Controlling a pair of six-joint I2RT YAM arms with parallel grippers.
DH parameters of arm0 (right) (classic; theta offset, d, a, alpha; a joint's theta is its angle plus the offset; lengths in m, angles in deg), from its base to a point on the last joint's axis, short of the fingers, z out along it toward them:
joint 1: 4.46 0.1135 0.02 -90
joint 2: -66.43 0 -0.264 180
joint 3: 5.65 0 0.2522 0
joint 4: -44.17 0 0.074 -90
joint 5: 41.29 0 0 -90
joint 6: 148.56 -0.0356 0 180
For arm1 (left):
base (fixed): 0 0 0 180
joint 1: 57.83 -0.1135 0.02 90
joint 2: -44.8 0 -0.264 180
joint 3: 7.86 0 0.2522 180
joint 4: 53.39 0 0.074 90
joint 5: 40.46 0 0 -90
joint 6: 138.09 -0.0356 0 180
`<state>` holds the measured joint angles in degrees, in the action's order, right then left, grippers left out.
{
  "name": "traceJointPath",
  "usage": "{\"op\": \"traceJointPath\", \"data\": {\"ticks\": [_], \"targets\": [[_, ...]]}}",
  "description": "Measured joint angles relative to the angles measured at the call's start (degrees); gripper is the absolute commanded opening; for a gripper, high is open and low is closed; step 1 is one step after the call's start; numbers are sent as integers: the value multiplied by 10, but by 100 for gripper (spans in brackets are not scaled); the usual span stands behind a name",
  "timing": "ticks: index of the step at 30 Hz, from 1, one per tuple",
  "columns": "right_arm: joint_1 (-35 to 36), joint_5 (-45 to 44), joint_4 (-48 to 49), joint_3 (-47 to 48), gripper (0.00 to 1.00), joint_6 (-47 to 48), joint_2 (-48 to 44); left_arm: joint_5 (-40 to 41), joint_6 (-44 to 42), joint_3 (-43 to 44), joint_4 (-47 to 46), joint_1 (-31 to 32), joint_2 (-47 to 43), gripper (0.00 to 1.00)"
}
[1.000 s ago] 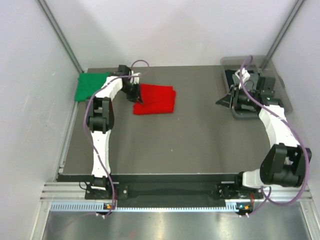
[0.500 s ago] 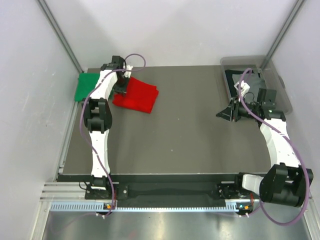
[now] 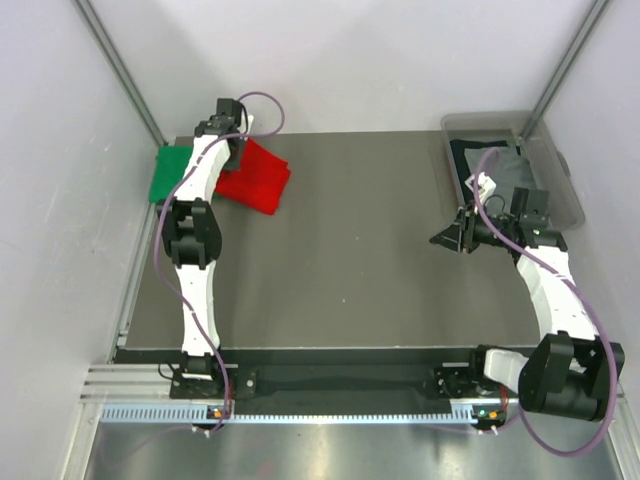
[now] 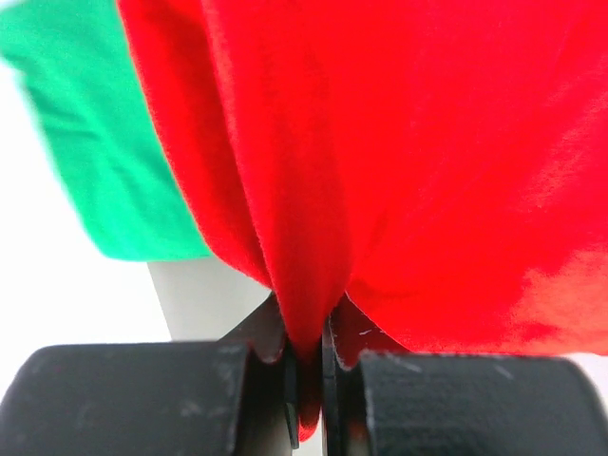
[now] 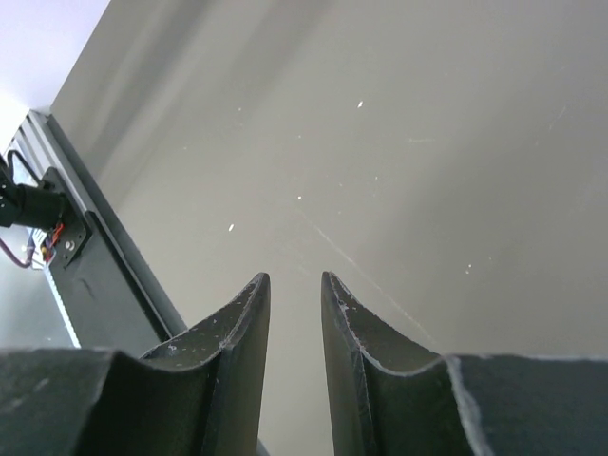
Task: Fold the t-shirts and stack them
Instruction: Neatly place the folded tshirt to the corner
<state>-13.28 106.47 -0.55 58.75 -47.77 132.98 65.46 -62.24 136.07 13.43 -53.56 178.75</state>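
Observation:
The folded red t-shirt (image 3: 258, 178) lies at the table's far left, its left edge raised and pinched in my left gripper (image 3: 232, 150). In the left wrist view the red cloth (image 4: 399, 171) is bunched between the shut jaws of the left gripper (image 4: 306, 332). The folded green t-shirt (image 4: 104, 161) shows just beyond it to the left. From above, that green t-shirt (image 3: 172, 172) lies in the far left corner, right beside the red one. My right gripper (image 3: 447, 237) hovers over bare table at the right. Its jaws (image 5: 294, 285) stand slightly apart with nothing between them.
A clear plastic bin (image 3: 565, 185) stands at the far right corner with dark and grey cloth (image 3: 490, 160) inside. White walls and metal posts close in the table. The near edge carries a black rail (image 5: 104, 285) and the arm bases.
My left gripper has pulled the red t-shirt leftward and back, toward the green one. The right arm has drawn away from the bin toward the near side.

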Motion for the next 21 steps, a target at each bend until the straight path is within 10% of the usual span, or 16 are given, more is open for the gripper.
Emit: {"op": "traceJointPath", "data": {"ticks": [21], "targets": [[-26, 19, 23, -27, 29, -1, -13, 144, -94, 3, -106, -3, -14, 0]]}}
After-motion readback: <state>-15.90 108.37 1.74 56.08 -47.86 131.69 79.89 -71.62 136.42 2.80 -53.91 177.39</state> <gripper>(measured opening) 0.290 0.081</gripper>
